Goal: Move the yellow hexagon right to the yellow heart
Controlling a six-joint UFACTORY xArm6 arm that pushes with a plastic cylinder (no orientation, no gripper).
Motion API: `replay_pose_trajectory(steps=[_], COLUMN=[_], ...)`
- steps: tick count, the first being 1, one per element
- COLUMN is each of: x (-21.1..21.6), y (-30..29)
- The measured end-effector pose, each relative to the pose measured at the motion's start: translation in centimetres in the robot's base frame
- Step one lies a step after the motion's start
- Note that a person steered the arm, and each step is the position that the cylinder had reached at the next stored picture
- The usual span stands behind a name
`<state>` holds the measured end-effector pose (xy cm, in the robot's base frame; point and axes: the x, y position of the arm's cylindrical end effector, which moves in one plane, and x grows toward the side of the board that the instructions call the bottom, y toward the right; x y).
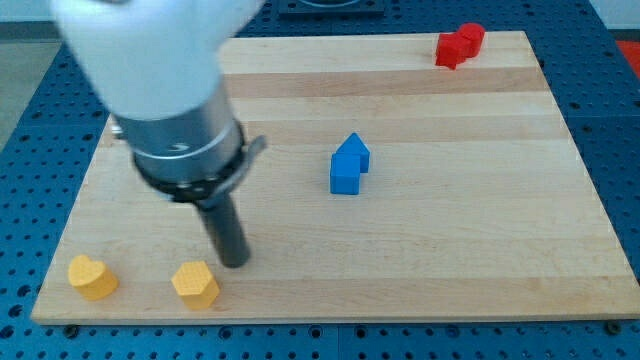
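The yellow hexagon point(195, 285) lies near the board's bottom edge at the view's left. The yellow heart point(92, 277) lies further left, about a hundred pixels from the hexagon. My tip point(234, 262) rests on the board just to the upper right of the hexagon, close to it with a small gap showing. The rod hangs from the big grey and white arm body point(170, 90) that fills the view's upper left.
A blue arrow-like block point(349, 165) sits near the board's middle. A red block point(459, 44) sits at the top right near the board's edge. The wooden board point(480, 230) lies on a blue perforated table.
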<state>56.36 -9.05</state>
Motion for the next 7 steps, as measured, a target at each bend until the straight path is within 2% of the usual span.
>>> replay_pose_trajectory(steps=[1,2,6,7], x=[0.3,3.1,4.2,4.2], y=[4.5,4.6,-5.8,-6.3])
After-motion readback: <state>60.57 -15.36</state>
